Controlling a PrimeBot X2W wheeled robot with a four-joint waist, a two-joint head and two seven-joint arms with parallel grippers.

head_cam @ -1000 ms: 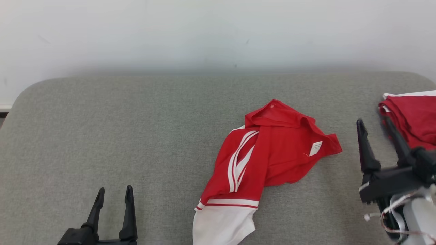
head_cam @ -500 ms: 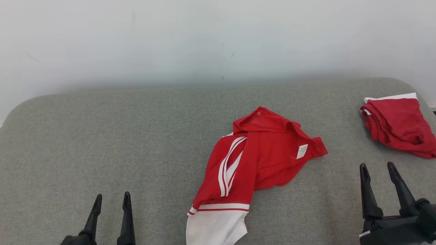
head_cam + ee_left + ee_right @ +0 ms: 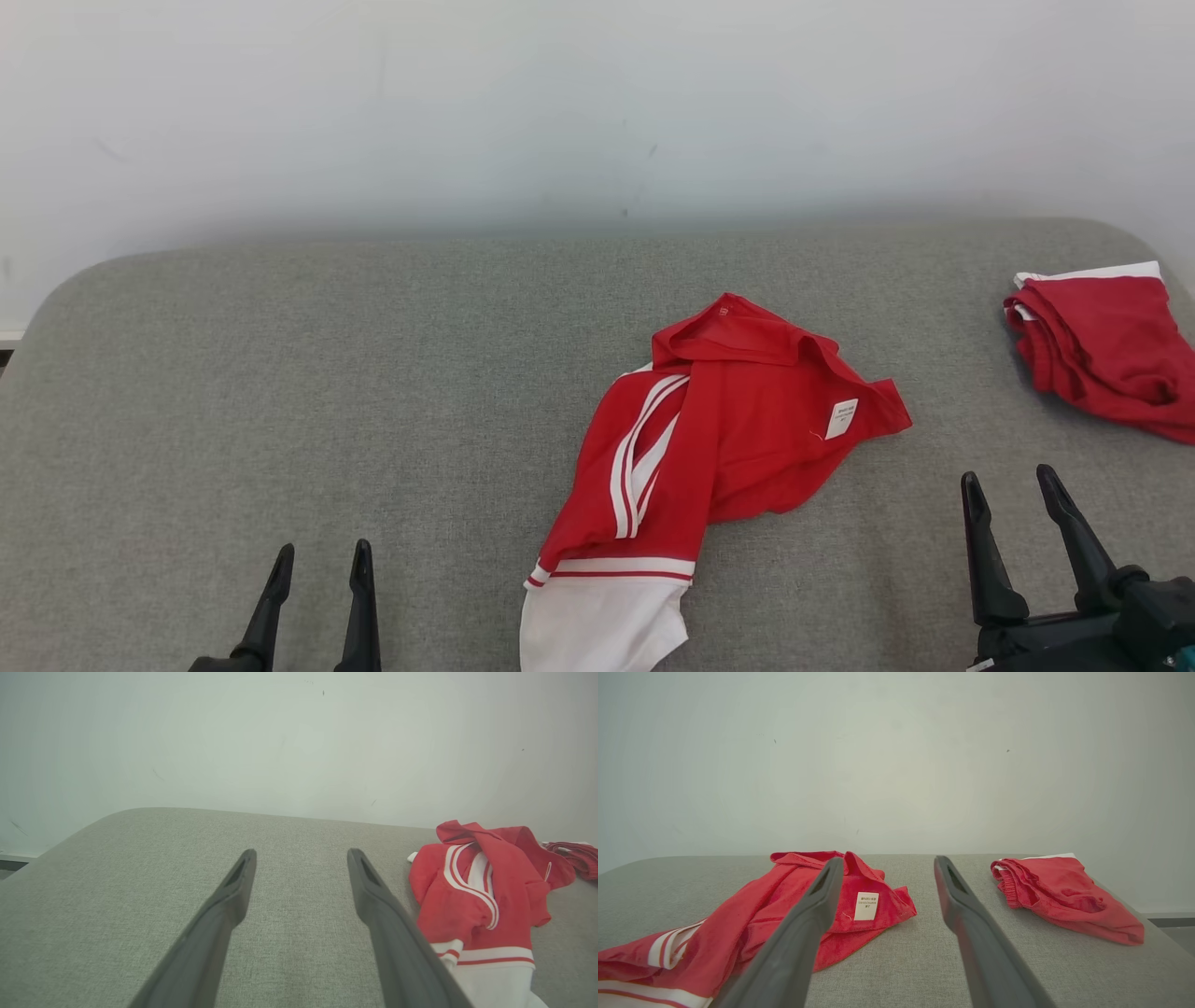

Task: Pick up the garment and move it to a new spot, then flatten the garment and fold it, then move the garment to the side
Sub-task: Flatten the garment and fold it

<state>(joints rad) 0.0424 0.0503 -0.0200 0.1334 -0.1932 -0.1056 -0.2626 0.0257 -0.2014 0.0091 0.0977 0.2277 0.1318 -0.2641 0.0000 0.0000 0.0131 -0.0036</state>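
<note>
Our left claw (image 3: 323,551) stands wide open and empty, low over the grey worktop (image 3: 233,373), well to the left of the garment (image 3: 747,429) and touching nothing. Our right claw (image 3: 1008,476) is just as wide open and empty, to the right of the garment and on its near side, clear of the cloth.

A second ago the right claw was up beside the folded red cloth (image 3: 1102,345), which lies far right of the garment. Now it sits lower and nearer to us. The left claw has kept its place and the garment lies as it did, though our view has shifted a little.

The garment is a crumpled red shirt with white stripes and a white hem, lying right of centre. Its white tag (image 3: 841,419) faces up, the print too small for us to read.
</note>
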